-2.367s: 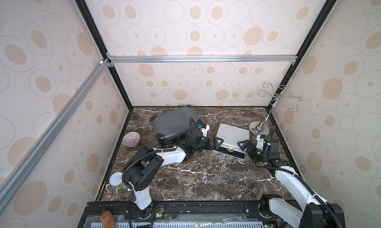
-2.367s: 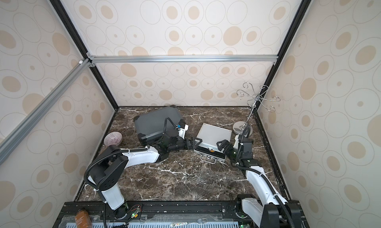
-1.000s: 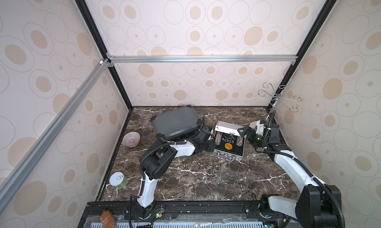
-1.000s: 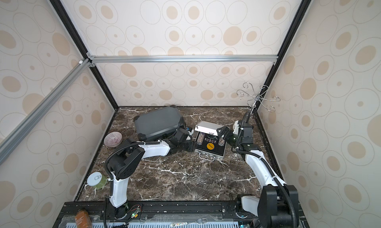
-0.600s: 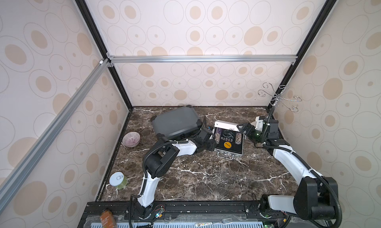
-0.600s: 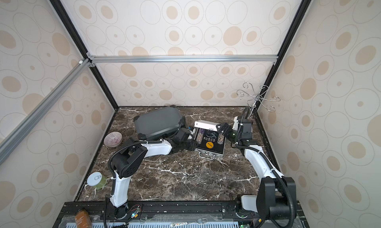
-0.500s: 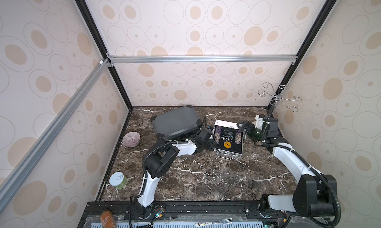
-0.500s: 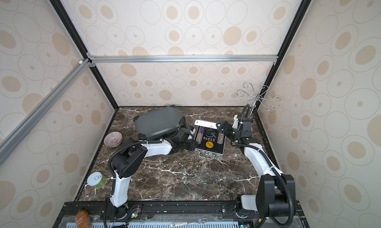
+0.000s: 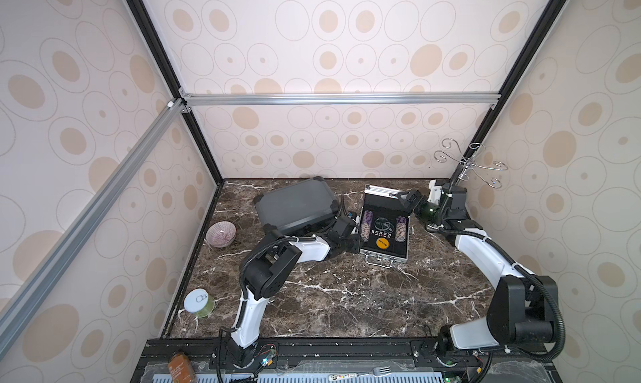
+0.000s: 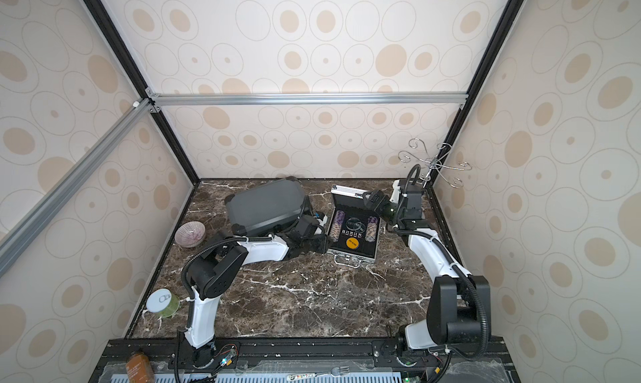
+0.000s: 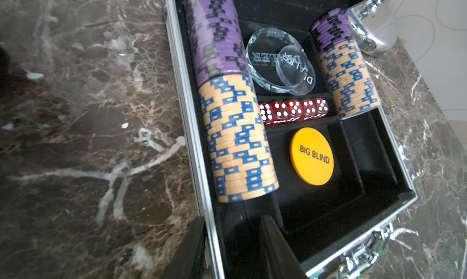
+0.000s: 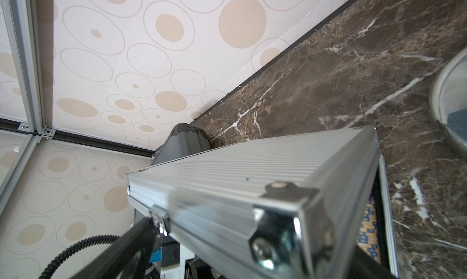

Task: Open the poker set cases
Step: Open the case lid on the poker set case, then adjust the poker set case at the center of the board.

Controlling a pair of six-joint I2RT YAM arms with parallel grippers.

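- The silver aluminium case [image 9: 381,257] lies open on the marble surface [image 9: 347,294], its ribbed lid [image 9: 379,191] upright. Inside are chips [image 11: 237,144], red dice [image 11: 293,109] and a yellow "BIG BLIND" button [image 11: 312,156].
- The left hand [image 11: 232,218] straddles the case's side wall; clenched or not, I cannot tell.
- The right hand [image 9: 405,198] is released, spread wide at the lid's top edge.
- The dark grey case [image 9: 295,208] lies closed just beside it.

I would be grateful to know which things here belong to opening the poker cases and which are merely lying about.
Part of the job:
silver case, already open
dark grey case, not yet opened
left gripper
right gripper

Just lying about:
bowl
jar
hook stand
bottle
fork
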